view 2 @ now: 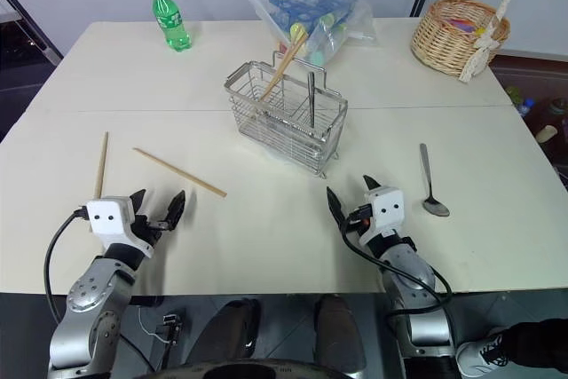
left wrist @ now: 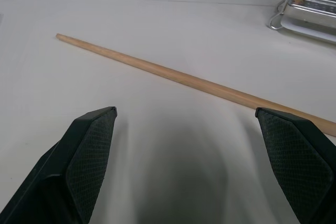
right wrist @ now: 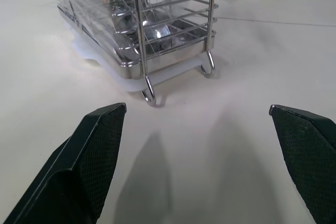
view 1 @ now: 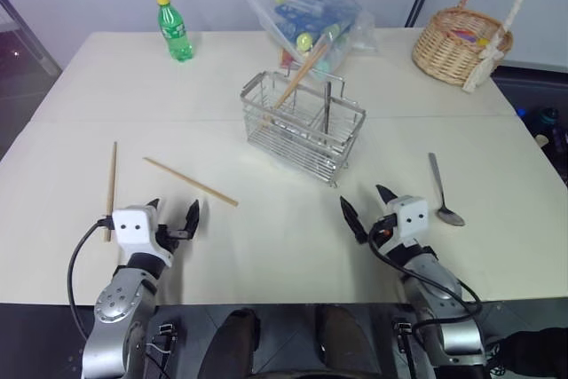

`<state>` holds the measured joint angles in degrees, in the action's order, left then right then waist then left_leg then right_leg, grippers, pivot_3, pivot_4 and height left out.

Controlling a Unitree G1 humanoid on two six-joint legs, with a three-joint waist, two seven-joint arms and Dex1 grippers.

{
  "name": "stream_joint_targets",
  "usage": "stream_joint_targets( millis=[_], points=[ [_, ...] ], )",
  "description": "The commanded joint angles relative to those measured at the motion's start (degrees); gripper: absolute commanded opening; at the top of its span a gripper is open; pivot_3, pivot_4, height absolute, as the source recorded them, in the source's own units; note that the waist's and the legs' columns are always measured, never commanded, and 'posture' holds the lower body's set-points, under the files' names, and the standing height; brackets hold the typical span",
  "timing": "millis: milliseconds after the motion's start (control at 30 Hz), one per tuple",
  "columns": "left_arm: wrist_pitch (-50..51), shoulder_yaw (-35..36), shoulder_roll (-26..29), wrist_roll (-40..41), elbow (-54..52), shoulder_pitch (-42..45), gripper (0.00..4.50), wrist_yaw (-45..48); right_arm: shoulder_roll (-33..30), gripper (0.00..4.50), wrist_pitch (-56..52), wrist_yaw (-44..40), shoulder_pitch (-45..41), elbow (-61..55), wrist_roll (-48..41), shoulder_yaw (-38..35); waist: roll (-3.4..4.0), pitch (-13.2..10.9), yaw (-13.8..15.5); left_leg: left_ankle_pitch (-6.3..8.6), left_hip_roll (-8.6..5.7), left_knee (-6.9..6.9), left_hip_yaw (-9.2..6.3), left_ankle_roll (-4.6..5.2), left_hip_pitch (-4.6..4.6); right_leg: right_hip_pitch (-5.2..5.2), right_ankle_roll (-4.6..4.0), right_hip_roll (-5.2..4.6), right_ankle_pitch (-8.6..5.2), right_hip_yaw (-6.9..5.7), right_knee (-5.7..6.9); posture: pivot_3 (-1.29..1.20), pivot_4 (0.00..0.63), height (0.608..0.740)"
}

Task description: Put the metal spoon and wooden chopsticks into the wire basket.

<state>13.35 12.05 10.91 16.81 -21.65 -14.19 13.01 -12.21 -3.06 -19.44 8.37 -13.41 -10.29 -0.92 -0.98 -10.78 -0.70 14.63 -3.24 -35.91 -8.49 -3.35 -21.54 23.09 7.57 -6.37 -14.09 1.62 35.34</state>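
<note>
The wire basket (view 1: 302, 126) stands mid-table; light-brown wooden sticks (view 1: 297, 82) lean out of it and a thin metal handle (view 1: 327, 108) stands upright inside. Two wooden chopsticks lie loose on the left: one (view 1: 111, 185) beside my left wrist, the other (view 1: 191, 182) slanting just ahead of my left gripper (view 1: 173, 215), which is open and empty. In the left wrist view that chopstick (left wrist: 194, 81) crosses beyond the fingers (left wrist: 89, 156). The metal spoon (view 1: 441, 191) lies right of my right gripper (view 1: 368, 206), which is open, empty and facing the basket's near corner (right wrist: 136, 24).
A green bottle (view 1: 175, 31) stands at the back left. A clear plastic bag of colourful items (view 1: 311, 19) lies behind the wire basket. A wicker basket with a tall handle (view 1: 461, 42) sits at the back right. The table's front edge runs under my wrists.
</note>
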Motion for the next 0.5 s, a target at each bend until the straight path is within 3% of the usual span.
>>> stream_joint_targets(
  millis=[33, 500],
  points=[
    [0.16, -0.05, 0.05, 0.30, -2.96, -0.35, 4.45, -0.32, 0.09, 4.50, 0.32, 0.05, -0.35, -1.67, -0.21, 0.01, 0.00, 0.00, -0.01, 0.00, 0.00, 0.00, 0.00, 0.00, 0.00, 0.00, 0.00, 0.00, 0.00, 0.00, 0.00, 0.00, 0.150, 0.740],
    [1.39, 0.05, 0.31, 0.61, -4.14, -0.15, 4.45, -0.41, 0.24, 4.50, 0.10, 0.49, -0.30, -2.03, -0.04, 0.02, 0.00, 0.00, 0.00, 0.00, 0.00, 0.00, 0.00, 0.00, 0.00, 0.00, 0.00, 0.00, 0.00, 0.00, 0.00, 0.00, 0.150, 0.740]
  ],
)
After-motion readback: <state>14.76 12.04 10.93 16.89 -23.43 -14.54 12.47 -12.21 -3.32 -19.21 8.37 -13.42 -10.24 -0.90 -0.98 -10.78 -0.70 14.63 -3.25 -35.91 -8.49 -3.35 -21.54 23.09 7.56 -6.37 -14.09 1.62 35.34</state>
